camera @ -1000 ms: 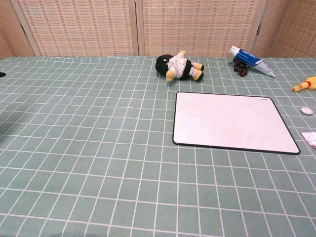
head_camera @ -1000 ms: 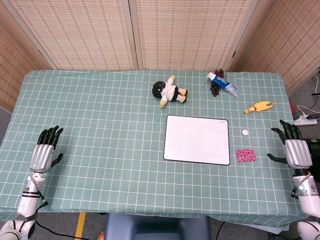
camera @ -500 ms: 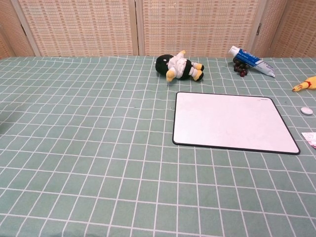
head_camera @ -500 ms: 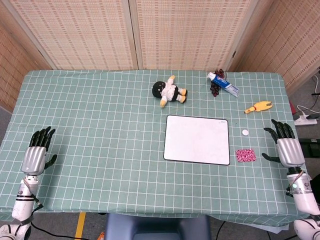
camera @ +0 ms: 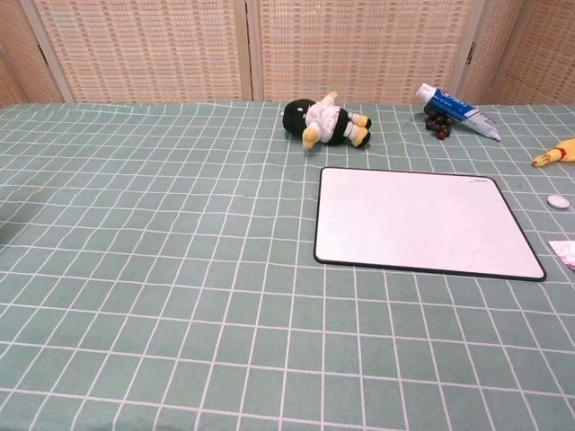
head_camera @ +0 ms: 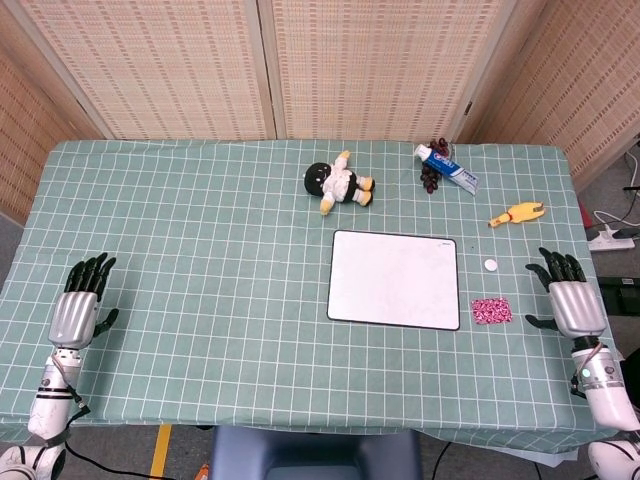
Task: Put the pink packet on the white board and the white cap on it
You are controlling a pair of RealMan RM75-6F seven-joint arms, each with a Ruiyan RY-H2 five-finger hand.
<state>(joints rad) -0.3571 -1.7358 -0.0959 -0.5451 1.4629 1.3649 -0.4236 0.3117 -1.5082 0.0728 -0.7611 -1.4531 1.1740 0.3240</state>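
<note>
The pink packet (head_camera: 491, 311) lies flat on the green checked cloth just right of the white board (head_camera: 394, 279); the chest view shows only its edge (camera: 564, 252) at the right border. The small white cap (head_camera: 490, 265) sits a little behind the packet, also seen as the cap (camera: 558, 202) right of the board (camera: 424, 222). My right hand (head_camera: 573, 300) hovers open, fingers spread, to the right of the packet and apart from it. My left hand (head_camera: 79, 308) is open near the table's left front edge, far from everything. Neither hand appears in the chest view.
A black and white doll (head_camera: 338, 184) lies behind the board. A toothpaste tube (head_camera: 447, 167) and dark grapes (head_camera: 431, 176) sit at the back right. A yellow rubber chicken (head_camera: 516, 214) lies behind the cap. Wicker screens stand behind the table.
My right hand has moved leftward and slightly toward the packet. My left hand has barely moved, near the left front edge. The objects have not moved.
</note>
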